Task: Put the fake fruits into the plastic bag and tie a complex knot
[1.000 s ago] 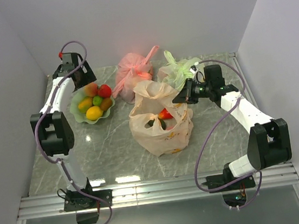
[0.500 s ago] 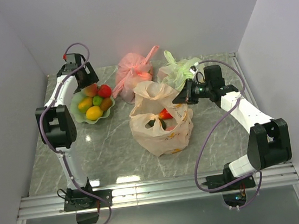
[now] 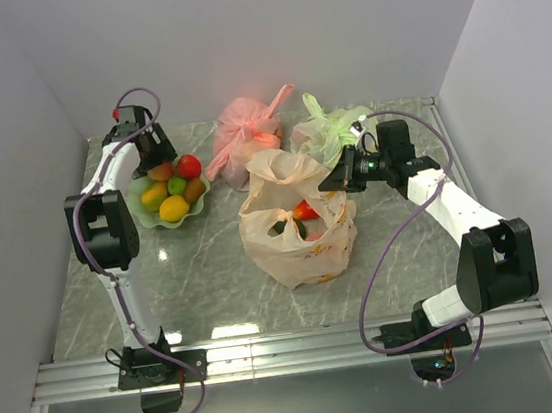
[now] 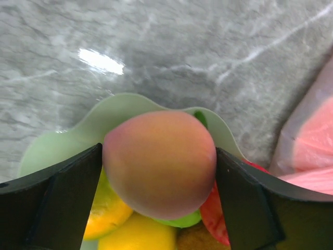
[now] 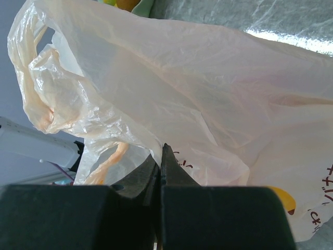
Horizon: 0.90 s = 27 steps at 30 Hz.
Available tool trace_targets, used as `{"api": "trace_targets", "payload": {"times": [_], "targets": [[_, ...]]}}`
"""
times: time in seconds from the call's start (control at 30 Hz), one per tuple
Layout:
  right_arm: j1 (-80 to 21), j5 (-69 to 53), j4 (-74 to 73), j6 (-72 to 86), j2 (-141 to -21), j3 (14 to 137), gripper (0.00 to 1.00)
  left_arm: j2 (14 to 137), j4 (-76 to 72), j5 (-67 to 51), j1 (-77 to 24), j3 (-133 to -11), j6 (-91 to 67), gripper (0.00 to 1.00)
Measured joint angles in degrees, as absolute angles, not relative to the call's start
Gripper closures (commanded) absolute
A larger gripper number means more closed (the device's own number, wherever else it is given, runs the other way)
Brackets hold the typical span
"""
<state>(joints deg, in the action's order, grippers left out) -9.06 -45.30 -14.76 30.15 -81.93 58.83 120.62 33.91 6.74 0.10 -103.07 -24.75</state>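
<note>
The pale orange plastic bag stands open mid-table with a red fruit and others inside; it fills the right wrist view. My right gripper is shut on the bag's right rim and holds it up. My left gripper is over the pale green dish and is still open, just starting to close around a peach fruit, its fingers on both sides. Under it lie orange, yellow, green and red fruits. No knot shows on the pale orange bag.
A pink-red tied bag and a light green tied bag stand at the back of the table, behind the open bag. The pink bag also shows at the right edge of the left wrist view. Walls close both sides.
My left arm has swung in and lowered its gripper onto the dish, closing around the peach fruit. The right arm and the bag have not moved.
</note>
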Motion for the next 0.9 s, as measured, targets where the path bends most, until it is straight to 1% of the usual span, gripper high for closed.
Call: {"api": "trace_targets", "payload": {"times": [0.1, 0.13, 0.2, 0.23, 0.27, 0.37, 0.47, 0.57, 0.63, 0.67, 0.77, 0.9], "targets": [[-9.1, -45.5, -14.7, 30.2, -81.9, 58.8, 1.00, 120.5, 33.6, 6.7, 1.4, -103.0, -24.7, 0.20], [-9.1, -45.5, -14.7, 30.2, -81.9, 58.8, 1.00, 120.2, 33.2, 6.6, 1.9, -102.6, -24.6, 0.28], [-9.1, -45.6, -14.6, 30.2, -81.9, 58.8, 1.00, 119.0, 32.9, 6.2, 2.5, -101.6, -24.2, 0.39], [-9.1, -45.6, -14.6, 30.2, -81.9, 58.8, 1.00, 118.1, 32.8, 5.9, 2.8, -100.9, -23.6, 0.48], [-9.1, -45.6, -14.6, 30.2, -81.9, 58.8, 1.00, 117.1, 32.8, 5.7, 3.0, -100.5, -23.5, 0.51], [-9.1, -45.6, -14.6, 30.2, -81.9, 58.8, 1.00, 113.4, 33.0, 4.7, 3.0, -100.1, -22.7, 0.55], [-9.1, -45.6, -14.6, 30.2, -81.9, 58.8, 1.00, 108.5, 33.3, 1.9, 2.8, -100.1, -21.7, 0.55], [-9.1, -45.6, -14.6, 30.2, -81.9, 58.8, 1.00, 101.4, 32.4, -5.2, 1.8, -98.9, -19.0, 0.55], [-9.1, -45.6, -14.6, 30.2, -81.9, 58.8, 1.00, 95.2, 30.0, -9.7, -0.6, -95.8, -16.3, 0.57], [-9.0, -45.6, -14.6, 30.2, -81.9, 58.8, 1.00, 91.5, 29.1, -12.1, -3.0, -93.9, -14.7, 0.59], [-9.0, -45.6, -14.6, 30.2, -82.0, 58.8, 1.00, 81.5, 24.4, -18.9, -13.1, -87.9, -9.9, 0.59], [-9.0, -45.7, -14.6, 30.5, -82.0, 58.8, 1.00, 75.5, 20.4, -25.2, -26.9, -83.8, -4.2, 0.64]]}}
